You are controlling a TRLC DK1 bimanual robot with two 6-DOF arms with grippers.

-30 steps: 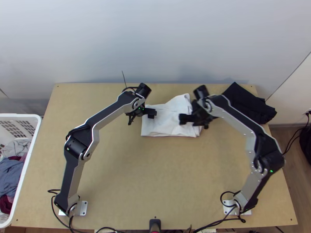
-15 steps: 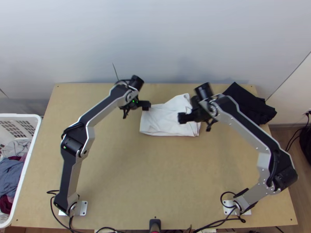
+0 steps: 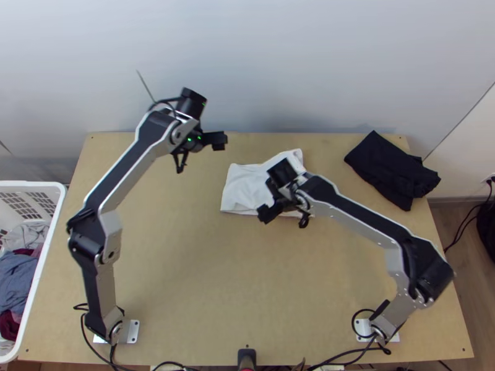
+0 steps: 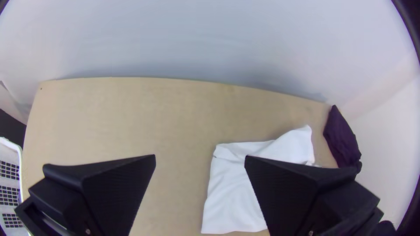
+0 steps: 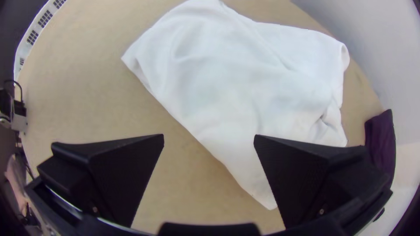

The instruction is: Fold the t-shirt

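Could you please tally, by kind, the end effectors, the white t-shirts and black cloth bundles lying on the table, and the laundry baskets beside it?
End effectors: 2 (left end effector, right end effector)
White t-shirt: 1
Black cloth bundle: 1
White laundry basket: 1
Total: 5

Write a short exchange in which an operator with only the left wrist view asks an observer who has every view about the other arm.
Operator: I can see the white shirt from here, but I can't judge the other arm. Is it ready to grip?
Observer: The right gripper is open, with its two fingers standing well apart.
Operator: And where is it in relation to the shirt?
Observer: The top view puts it at the shirt's near edge, on the side toward the arms' bases.
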